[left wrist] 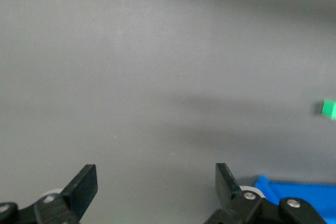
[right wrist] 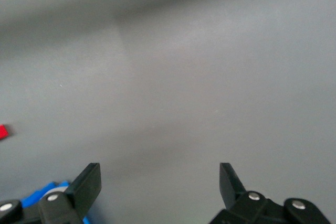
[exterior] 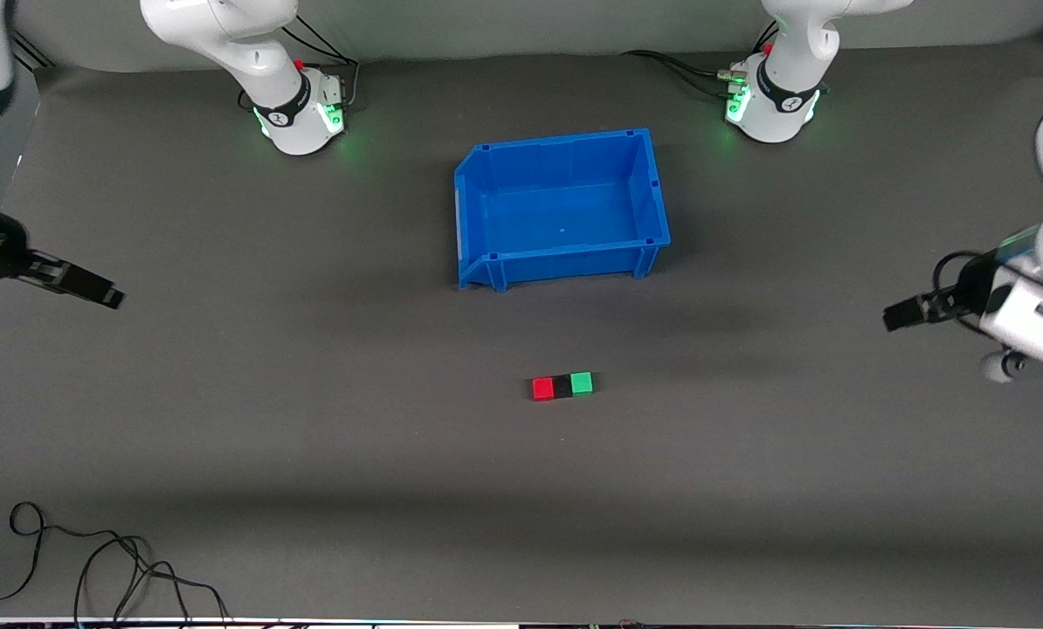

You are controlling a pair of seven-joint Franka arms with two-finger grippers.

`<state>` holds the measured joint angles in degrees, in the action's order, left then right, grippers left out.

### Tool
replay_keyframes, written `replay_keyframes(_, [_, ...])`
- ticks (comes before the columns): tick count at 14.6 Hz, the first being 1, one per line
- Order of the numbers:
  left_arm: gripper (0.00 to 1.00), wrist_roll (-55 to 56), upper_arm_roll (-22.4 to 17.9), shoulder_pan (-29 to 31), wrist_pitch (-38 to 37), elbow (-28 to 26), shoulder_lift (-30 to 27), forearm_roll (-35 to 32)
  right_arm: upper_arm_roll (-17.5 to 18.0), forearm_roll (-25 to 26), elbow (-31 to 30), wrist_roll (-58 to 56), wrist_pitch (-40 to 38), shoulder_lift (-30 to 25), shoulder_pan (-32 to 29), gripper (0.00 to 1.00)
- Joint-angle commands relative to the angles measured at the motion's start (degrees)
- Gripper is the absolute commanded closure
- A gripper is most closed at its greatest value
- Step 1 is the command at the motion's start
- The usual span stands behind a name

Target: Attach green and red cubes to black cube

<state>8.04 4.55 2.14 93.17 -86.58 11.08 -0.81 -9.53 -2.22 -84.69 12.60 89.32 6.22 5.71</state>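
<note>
The red cube [exterior: 542, 388], the black cube [exterior: 562, 386] and the green cube [exterior: 582, 383] lie in one touching row on the grey mat, nearer to the front camera than the blue bin [exterior: 478, 196]. The black cube is in the middle. My left gripper [exterior: 894, 316] hangs open and empty above the mat at the left arm's end of the table. My right gripper [exterior: 107, 295] hangs open and empty above the mat at the right arm's end. The left wrist view shows the green cube [left wrist: 328, 108] at its edge. The right wrist view shows the red cube [right wrist: 2, 131] at its edge.
The blue bin stands between the two arm bases and holds nothing. A corner of it shows in the left wrist view [left wrist: 294, 187] and in the right wrist view [right wrist: 44, 192]. A black cable [exterior: 102, 559] lies on the mat near the front edge at the right arm's end.
</note>
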Motion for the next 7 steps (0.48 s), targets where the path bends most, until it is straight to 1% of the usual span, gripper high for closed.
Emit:
replay_keyframes(1, [0.0,-6.2,0.3,0.4,1.0,-1.1,-1.2,0.6,4.9,1.3,-1.4,-7.9,0.4,-1.8,-6.4,0.0])
replay_keyframes(3, [0.0,-6.0,0.2,0.3,1.6,-2.0,-2.6,0.4,4.7,1.3,-1.1,-11.9,0.9,-2.0,-6.2,0.0])
replay_keyframes(4, [0.0,-5.7,0.2,0.2,1.1,-3.0,-3.9,0.0,4.7,1.3,-0.9,-12.5,1.0,-2.0,-6.1,0.0])
replay_keyframes(7, [0.0,-6.2,0.1,0.4,-0.1,-3.2,-5.8,0.0,4.9,1.3,-0.9,-12.9,1.2,-2.7,-5.2,0.0])
